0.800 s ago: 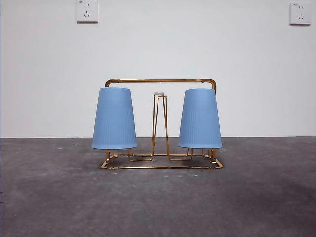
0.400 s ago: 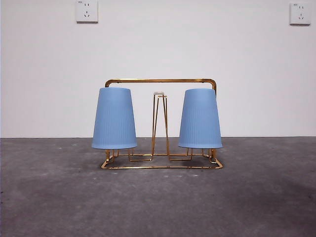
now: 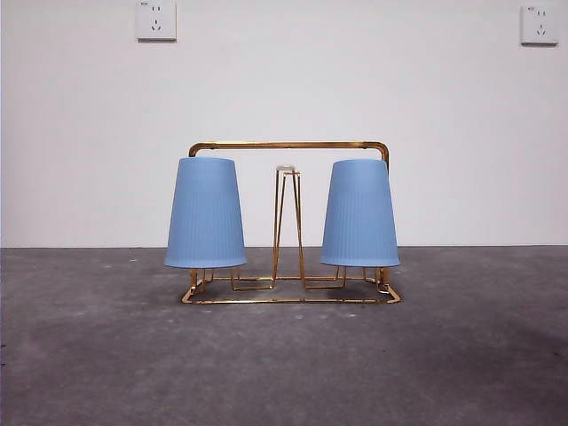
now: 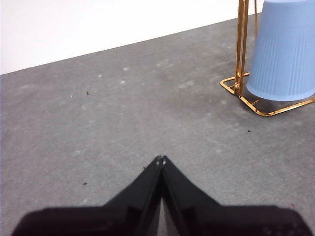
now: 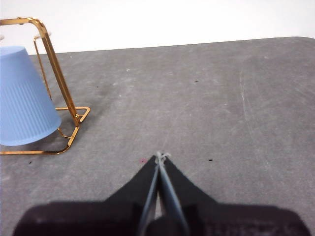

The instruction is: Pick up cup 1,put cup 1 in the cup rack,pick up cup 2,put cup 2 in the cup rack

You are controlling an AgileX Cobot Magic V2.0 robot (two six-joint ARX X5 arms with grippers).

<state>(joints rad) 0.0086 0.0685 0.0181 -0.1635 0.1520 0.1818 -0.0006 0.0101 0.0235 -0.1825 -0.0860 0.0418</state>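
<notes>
Two blue ribbed cups hang upside down on the gold wire cup rack [image 3: 288,145]: one cup [image 3: 206,213] on the left side, the other cup [image 3: 359,214] on the right. A bare white-tipped prong [image 3: 286,169] stands between them. My left gripper [image 4: 161,159] is shut and empty over bare table, well away from the rack [image 4: 241,44] and the cup [image 4: 285,49] nearest it. Shut and empty as well, my right gripper [image 5: 161,155] hangs over the table apart from the rack [image 5: 59,78] and its cup [image 5: 22,98]. Neither arm shows in the front view.
The grey speckled table [image 3: 284,364] runs to a white wall carrying two sockets [image 3: 156,19] [image 3: 540,24]. In the right wrist view the table's rounded far corner [image 5: 300,42] shows.
</notes>
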